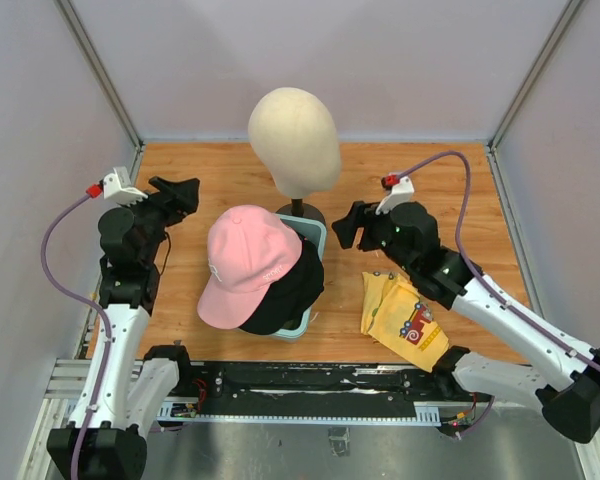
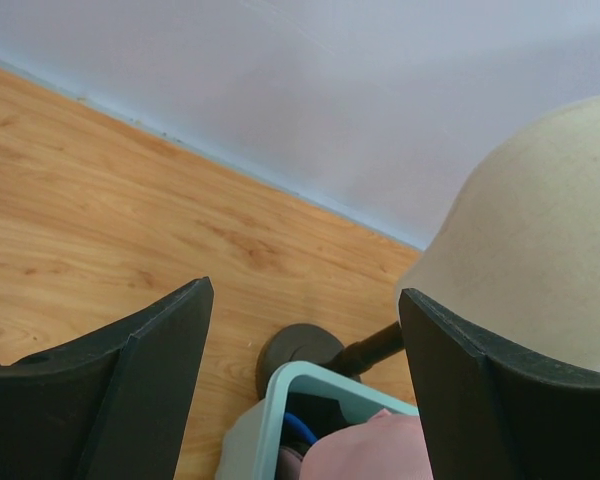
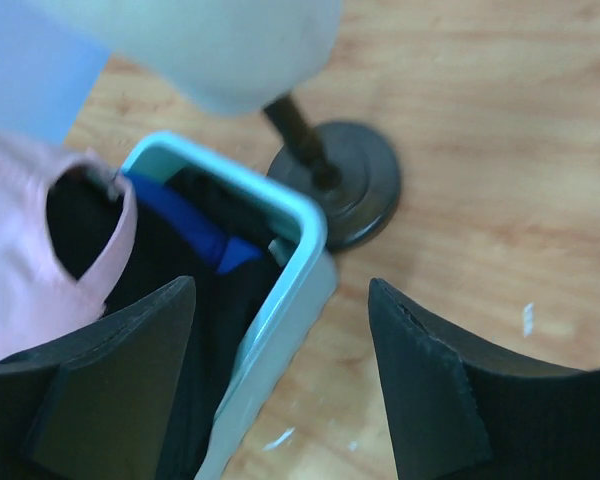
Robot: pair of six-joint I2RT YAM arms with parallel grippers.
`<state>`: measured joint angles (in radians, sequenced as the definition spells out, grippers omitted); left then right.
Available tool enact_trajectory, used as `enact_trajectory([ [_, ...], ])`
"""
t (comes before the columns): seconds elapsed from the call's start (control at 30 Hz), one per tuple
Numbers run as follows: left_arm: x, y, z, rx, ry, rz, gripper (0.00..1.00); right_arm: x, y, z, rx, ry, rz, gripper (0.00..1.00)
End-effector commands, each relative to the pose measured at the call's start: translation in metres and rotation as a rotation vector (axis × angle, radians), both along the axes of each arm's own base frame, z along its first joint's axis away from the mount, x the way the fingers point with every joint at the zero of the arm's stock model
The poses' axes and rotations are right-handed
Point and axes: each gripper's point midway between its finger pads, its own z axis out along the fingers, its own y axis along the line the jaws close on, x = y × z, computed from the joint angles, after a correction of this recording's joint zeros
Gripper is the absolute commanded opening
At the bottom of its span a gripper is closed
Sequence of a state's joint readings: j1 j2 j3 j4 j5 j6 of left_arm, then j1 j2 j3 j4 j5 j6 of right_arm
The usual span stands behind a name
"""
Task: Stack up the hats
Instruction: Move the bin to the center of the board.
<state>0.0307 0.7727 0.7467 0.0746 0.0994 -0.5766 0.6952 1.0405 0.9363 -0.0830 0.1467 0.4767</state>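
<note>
The left arm rises from its base along the left side of the table (image 1: 212, 165), elbow folded. Its pincer (image 1: 184, 191) points right, toward the mannequin head (image 1: 295, 135). The pincer is released, fingers (image 2: 140, 380) spread wide with nothing between them.

The right arm reaches in diagonally from the near right corner, passing over a yellow cloth (image 1: 405, 318). Its pincer (image 1: 343, 225) points left at the light teal bin (image 1: 316, 229). It too is released and grips nothing, hovering just beside the bin's far right corner.

The hats sit piled in that bin, mid-table, just in front of the head's dark stand (image 3: 355, 190). The pink cap (image 1: 248, 262) lies on top, crown up. Its long axis runs far to near, and its brim points toward the near edge, slightly left, overhanging the bin. The black cap (image 1: 292, 290) lies beneath, showing on the right and near sides. The right wrist view shows a strip of the blue cap (image 3: 195, 226) inside the bin's corner.
</note>
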Motion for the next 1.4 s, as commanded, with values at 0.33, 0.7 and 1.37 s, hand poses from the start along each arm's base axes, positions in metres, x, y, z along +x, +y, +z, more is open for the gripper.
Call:
enact_trajectory([
  [0.33, -0.005, 0.002, -0.026, -0.05, 0.043, 0.018, 0.78, -0.043, 0.042, -0.074, 0.123, 0.233, -0.074, 0.66],
  [0.7, -0.009, 0.006, -0.027, -0.011, 0.038, 0.036, 0.78, -0.014, 0.059, -0.087, 0.16, 0.25, -0.184, 0.64],
  [1.37, -0.009, 0.017, -0.027, 0.017, 0.026, 0.093, 0.78, -0.007, 0.083, -0.124, 0.187, 0.38, -0.221, 0.39],
])
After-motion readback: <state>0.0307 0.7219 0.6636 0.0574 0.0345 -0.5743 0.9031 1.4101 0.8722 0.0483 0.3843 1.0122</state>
